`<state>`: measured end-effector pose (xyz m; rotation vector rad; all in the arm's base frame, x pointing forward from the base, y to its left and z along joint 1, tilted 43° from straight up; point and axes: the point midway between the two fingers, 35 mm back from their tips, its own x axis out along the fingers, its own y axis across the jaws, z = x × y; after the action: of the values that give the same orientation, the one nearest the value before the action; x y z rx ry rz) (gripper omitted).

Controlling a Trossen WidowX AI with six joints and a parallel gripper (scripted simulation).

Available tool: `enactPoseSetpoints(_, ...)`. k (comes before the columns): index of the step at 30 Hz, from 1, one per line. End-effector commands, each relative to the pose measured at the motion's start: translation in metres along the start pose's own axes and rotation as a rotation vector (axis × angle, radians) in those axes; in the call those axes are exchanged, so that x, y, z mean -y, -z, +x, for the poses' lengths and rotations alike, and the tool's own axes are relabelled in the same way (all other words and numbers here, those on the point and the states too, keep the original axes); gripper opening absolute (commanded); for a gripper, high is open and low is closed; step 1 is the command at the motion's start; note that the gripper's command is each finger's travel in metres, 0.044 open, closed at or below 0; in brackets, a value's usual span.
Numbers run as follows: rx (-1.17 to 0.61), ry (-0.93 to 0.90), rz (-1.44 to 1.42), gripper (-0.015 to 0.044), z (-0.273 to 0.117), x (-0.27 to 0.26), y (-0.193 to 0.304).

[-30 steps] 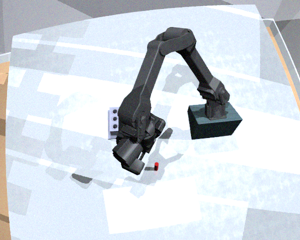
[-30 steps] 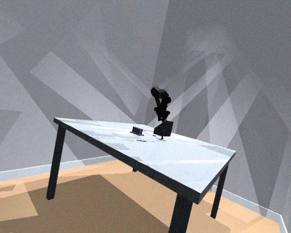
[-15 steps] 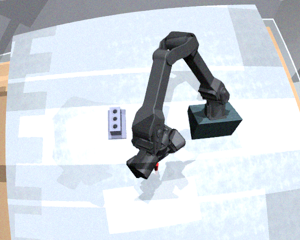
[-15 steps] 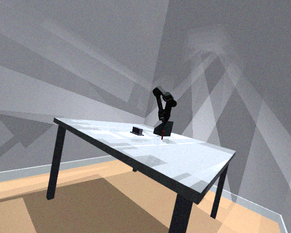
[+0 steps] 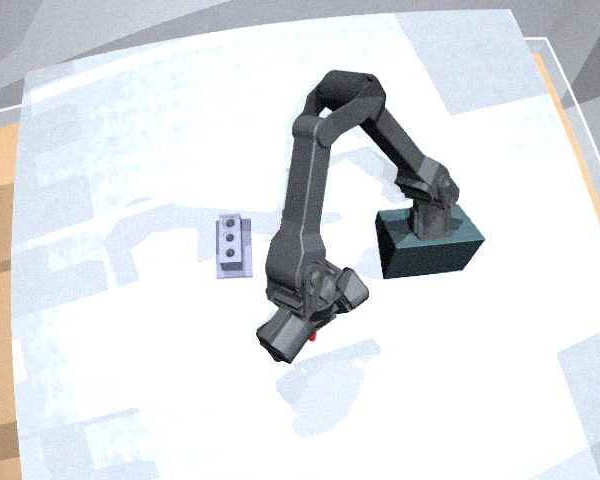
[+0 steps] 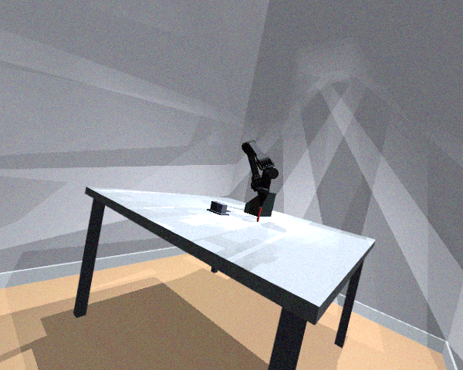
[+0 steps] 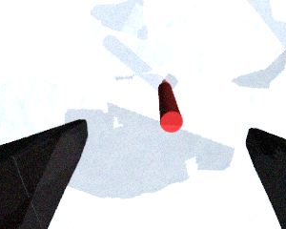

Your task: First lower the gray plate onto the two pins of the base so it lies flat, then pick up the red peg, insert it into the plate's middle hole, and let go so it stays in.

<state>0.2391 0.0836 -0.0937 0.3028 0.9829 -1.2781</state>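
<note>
The gray plate [image 5: 234, 245] [image 6: 218, 206], a block with three holes in a row, sits on the flat base [image 5: 246, 242] and looks level. The pins are not distinguishable. The red peg [image 5: 312, 336] [image 6: 258, 215] [image 7: 169, 102] stands upright on the table, mostly hidden by the arm in the top view. My gripper [image 6: 260, 203] [image 7: 169, 133] is open and empty, above the peg. In the wrist view the peg's round top lies between the two fingertips, slightly right of the middle. The fingers are hidden under the arm in the top view.
The arm's dark teal mounting block [image 5: 422, 260] [image 6: 267, 205] stands right of the plate and base. The arm [image 5: 305, 180] arches over the white table [image 5: 135, 351] [image 6: 239, 243], and its forearm passes just right of the base in the top view.
</note>
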Motion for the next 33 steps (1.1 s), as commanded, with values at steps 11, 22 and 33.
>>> enactPoseSetpoints(11, 0.006, 0.006, -0.007, 0.044, 0.024, 0.001, 0.0)
enactPoseSetpoints(22, 0.007, 0.007, -0.007, 0.044, 0.042, 0.002, 0.0)
enactPoseSetpoints(33, 0.008, 0.008, -0.007, 0.0388, 0.054, 0.003, -0.001)
